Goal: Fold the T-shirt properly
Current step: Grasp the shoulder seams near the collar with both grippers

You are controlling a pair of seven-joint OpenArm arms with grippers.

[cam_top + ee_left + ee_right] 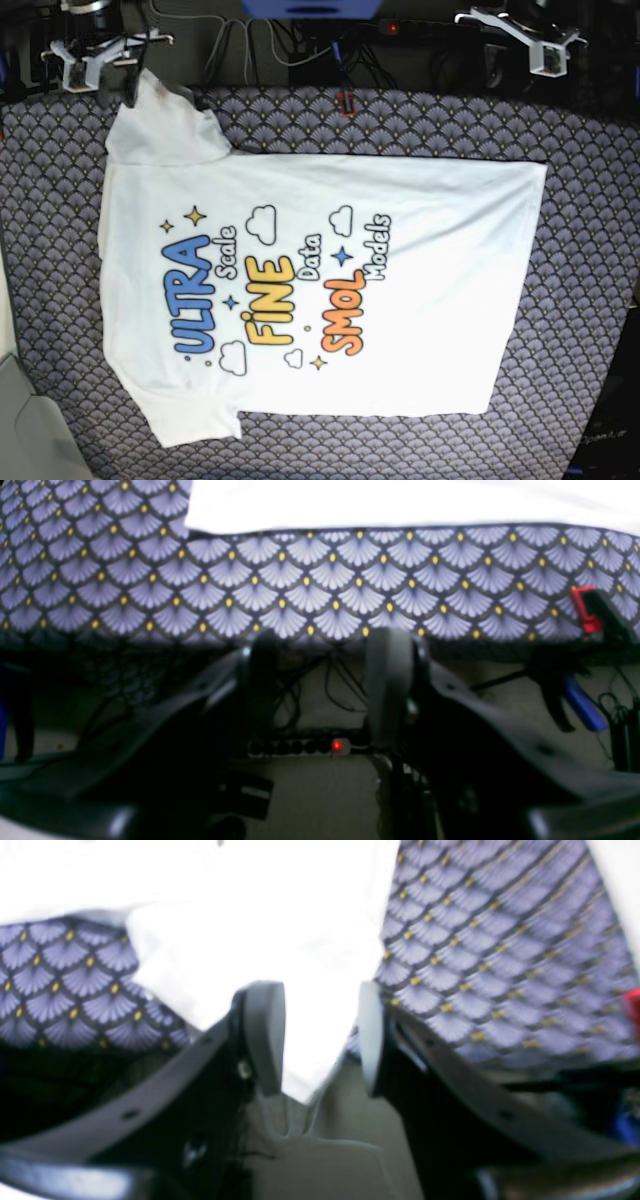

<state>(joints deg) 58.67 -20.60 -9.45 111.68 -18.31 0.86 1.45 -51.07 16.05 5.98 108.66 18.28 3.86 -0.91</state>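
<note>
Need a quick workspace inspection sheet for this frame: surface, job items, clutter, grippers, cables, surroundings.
Surface: patterned tablecloth, purple fan print, covers the table.
Job's things: T-shirt spread flat, print up, one sleeve at the far edge.
Clutter: nothing seen on the cloth.
Grippers: right gripper open, empty, above the sleeve; left gripper open, empty, off the table edge.
Cables: tangle under the table, power strip with red light.
Surroundings: red clamp on the cloth edge.
</note>
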